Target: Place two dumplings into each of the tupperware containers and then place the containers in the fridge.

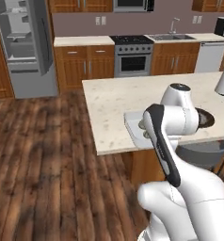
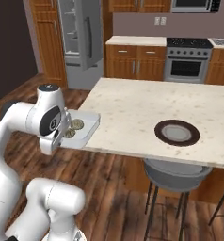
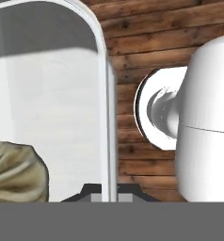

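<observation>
A tupperware container [image 2: 88, 126] is seen at the near left corner of the bench [image 2: 132, 106] in the right base view, its outer part projecting past the bench edge over the wooden floor [image 2: 114, 164]. Two dumplings [image 2: 76, 124] are carried in it, side by side. In the hand view, the container's rounded rim [image 3: 104, 94] is seen running between the finger tips of the end effector [image 3: 109, 188], with one dumpling [image 3: 17, 172] lying just inside the wall. The rim appears to be gripped by the end effector, the gap being narrow. A round dark brown plate [image 2: 177, 132] is set well apart on the bench to the right. The fridge [image 1: 27, 44] is seen across the room with its door open, beside wooden cabinets [image 1: 85, 63] and a stove [image 1: 132, 56].
</observation>
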Robot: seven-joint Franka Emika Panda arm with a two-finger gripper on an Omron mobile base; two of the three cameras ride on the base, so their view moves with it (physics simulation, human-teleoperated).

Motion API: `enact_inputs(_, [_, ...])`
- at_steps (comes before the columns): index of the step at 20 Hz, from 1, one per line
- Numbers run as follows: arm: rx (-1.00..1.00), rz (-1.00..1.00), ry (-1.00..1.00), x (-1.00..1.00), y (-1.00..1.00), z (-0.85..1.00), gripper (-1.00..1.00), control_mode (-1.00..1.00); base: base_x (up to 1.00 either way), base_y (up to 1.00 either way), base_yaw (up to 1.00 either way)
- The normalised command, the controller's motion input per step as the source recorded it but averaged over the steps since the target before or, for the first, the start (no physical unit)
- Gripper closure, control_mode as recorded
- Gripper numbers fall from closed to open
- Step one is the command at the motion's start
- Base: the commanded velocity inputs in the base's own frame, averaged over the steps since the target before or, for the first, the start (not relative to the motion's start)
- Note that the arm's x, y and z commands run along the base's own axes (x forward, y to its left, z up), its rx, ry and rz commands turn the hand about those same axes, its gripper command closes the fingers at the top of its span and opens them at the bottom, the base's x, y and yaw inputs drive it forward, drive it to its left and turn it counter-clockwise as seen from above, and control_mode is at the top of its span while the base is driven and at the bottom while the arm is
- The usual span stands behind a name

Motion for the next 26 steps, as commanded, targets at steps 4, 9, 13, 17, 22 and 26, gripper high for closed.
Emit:
enact_inputs(4, [0.0,0.0,0.0,0.0,0.0,0.0,1.0,1.0,-0.19,1.0,0.0])
enact_inputs(9, [0.0,0.0,0.0,0.0,0.0,0.0,1.0,1.0,0.0,1.0,0.03])
enact_inputs(13, [0.0,0.0,0.0,0.0,0.0,0.0,1.0,1.0,0.0,1.0,0.02])
enact_inputs(17, [0.0,0.0,0.0,0.0,0.0,0.0,1.0,1.0,0.01,1.0,0.02])
enact_inputs(22, [0.0,0.0,0.0,0.0,0.0,0.0,1.0,1.0,0.52,1.0,0.01])
enact_inputs(26, [0.0,0.0,0.0,0.0,0.0,0.0,1.0,1.0,0.97,0.88,-0.01])
